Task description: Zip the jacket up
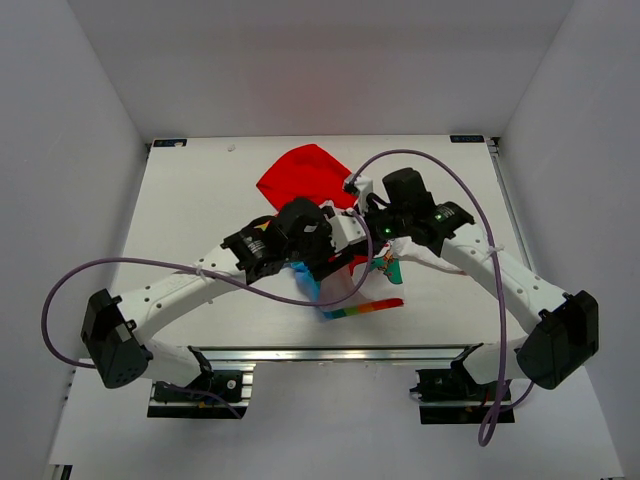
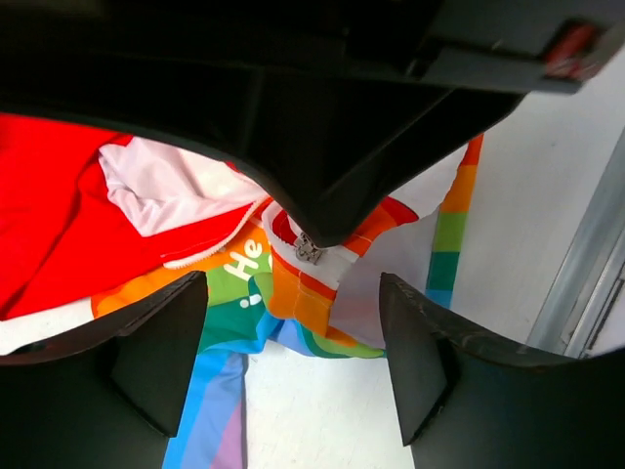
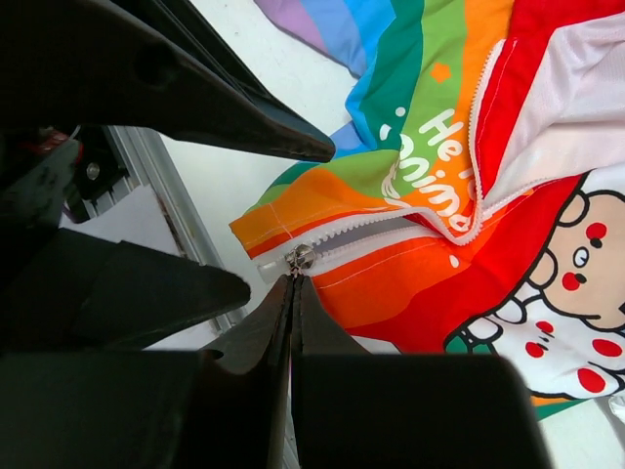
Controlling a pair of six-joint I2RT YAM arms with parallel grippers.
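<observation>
The jacket lies at mid-table under both arms, with its red hood [image 1: 300,175] at the back and a rainbow hem strip [image 1: 365,308] at the front. In the right wrist view the rainbow hem [image 3: 391,186] and the white zipper teeth show, with the metal zipper slider [image 3: 297,259] at the bottom end. My right gripper [image 3: 295,283] is shut on the slider's pull tab. My left gripper [image 2: 293,285] is open and its fingers [image 2: 156,352] stand on either side of the hem below the slider [image 2: 308,249], touching nothing. Both grippers meet over the jacket in the top view, left [image 1: 338,258] and right [image 1: 366,240].
An aluminium rail [image 1: 330,352] runs along the table's near edge, close to the hem; it also shows in the left wrist view [image 2: 586,264]. Purple cables loop from both arms. White walls enclose the table on three sides.
</observation>
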